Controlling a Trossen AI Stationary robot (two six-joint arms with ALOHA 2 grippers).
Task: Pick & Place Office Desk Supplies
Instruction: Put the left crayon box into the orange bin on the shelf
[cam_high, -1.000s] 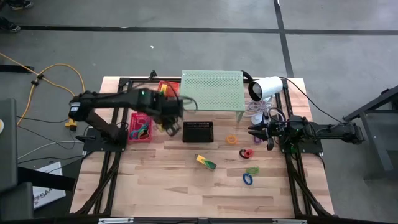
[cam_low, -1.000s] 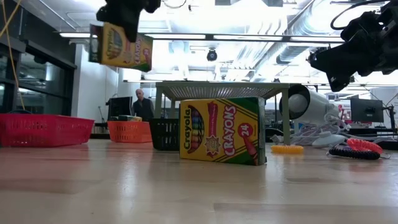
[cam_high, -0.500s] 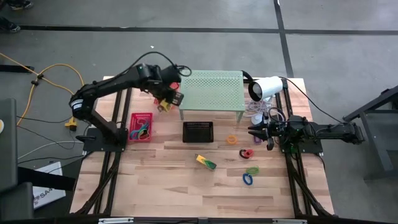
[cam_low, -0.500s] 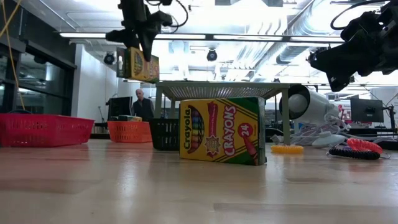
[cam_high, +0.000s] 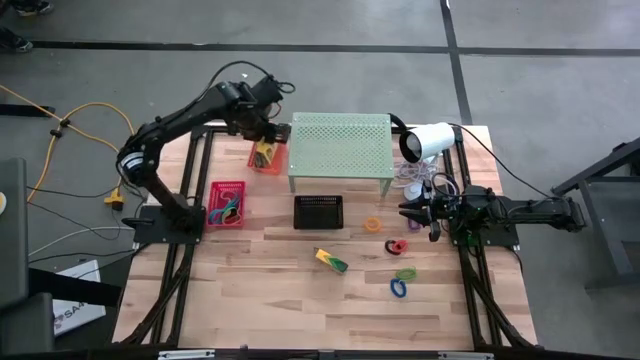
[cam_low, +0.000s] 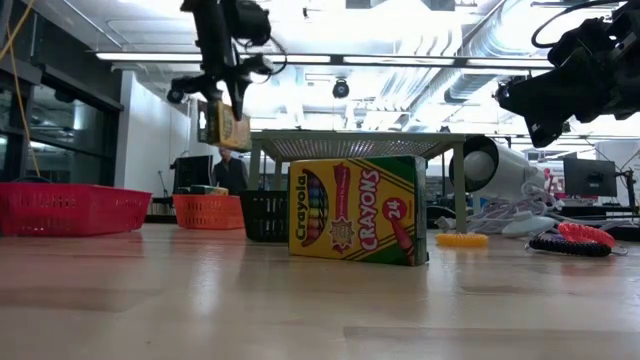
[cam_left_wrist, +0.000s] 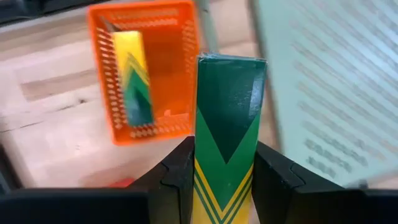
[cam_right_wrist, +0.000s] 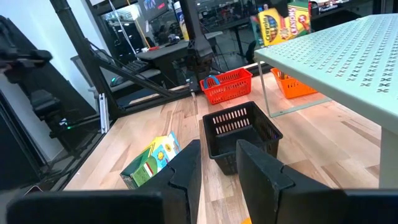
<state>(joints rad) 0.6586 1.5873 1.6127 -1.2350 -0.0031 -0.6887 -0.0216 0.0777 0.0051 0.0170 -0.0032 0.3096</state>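
My left gripper (cam_left_wrist: 225, 180) hangs above the far left part of the wooden table (cam_high: 300, 300), its two dark fingers (cam_left_wrist: 177, 180) clamped on either side of a yellow-and-green cardboard crayon box (cam_left_wrist: 227, 130), held in the air over a small orange plastic mesh basket (cam_left_wrist: 180, 37). Inside that orange basket lies a second yellow-and-green crayon box (cam_left_wrist: 133, 78). The basket stands just beside the left edge of the large pale-green perforated metal shelf (cam_high: 340, 145). From table height, the held box (cam_low: 222, 125) shows tilted and well above the tabletop, with a person standing in the room far behind it. A third crayon box (cam_high: 331, 260) lies on the wood near the middle of the table, in front of a small black slotted basket (cam_high: 318, 211). A red plastic mesh basket (cam_high: 226, 203) holding small coloured items sits to the left of the black one. My right gripper (cam_right_wrist: 216, 168) waits at the right side of the table, raised off the surface, its fingers standing a little apart with nothing between them. Near it on the wood lie an orange coiled loop (cam_high: 373, 224), a red coiled loop (cam_high: 396, 246), a green coiled loop (cam_high: 406, 273) and a blue coiled loop (cam_high: 399, 289). A white cylindrical lamp-like device (cam_high: 426, 141) rests at the far right corner beside the shelf.
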